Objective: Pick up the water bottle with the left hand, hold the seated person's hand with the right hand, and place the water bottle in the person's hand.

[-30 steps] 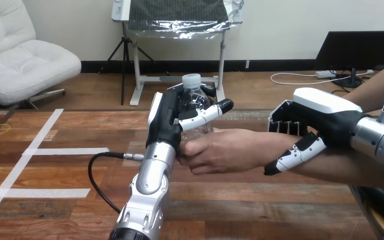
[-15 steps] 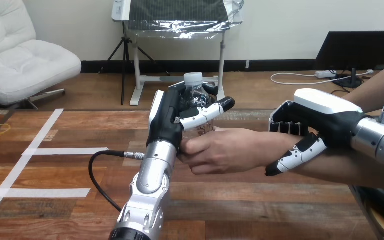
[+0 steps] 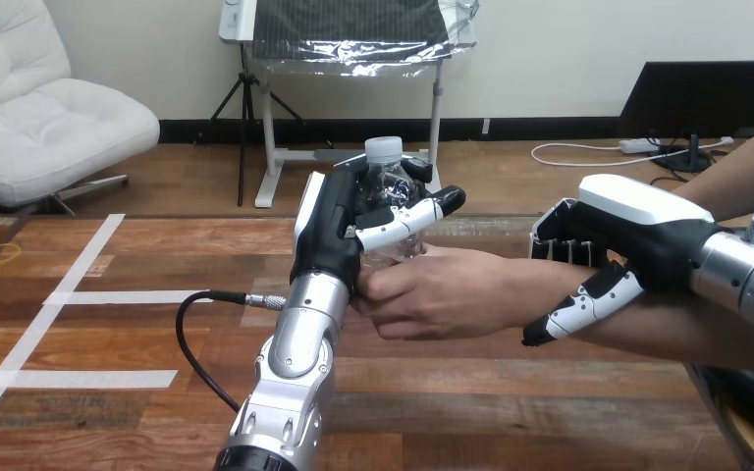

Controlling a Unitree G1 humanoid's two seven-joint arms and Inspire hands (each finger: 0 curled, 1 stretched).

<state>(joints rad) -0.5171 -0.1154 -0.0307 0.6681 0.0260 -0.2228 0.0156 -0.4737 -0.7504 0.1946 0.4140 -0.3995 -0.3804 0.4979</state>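
Currently our left hand (image 3: 332, 231) is wrapped around the water bottle (image 3: 385, 169), holding it upright above the table (image 3: 108, 334), its base at the person's hand (image 3: 430, 294), which we judge is positioned to receive it. Our right hand (image 3: 614, 250) rests on the person's forearm, thumb across it and fingers curled in the air, presumably to steady it. Bottle: clear plastic, white cap; fill level not discernible.
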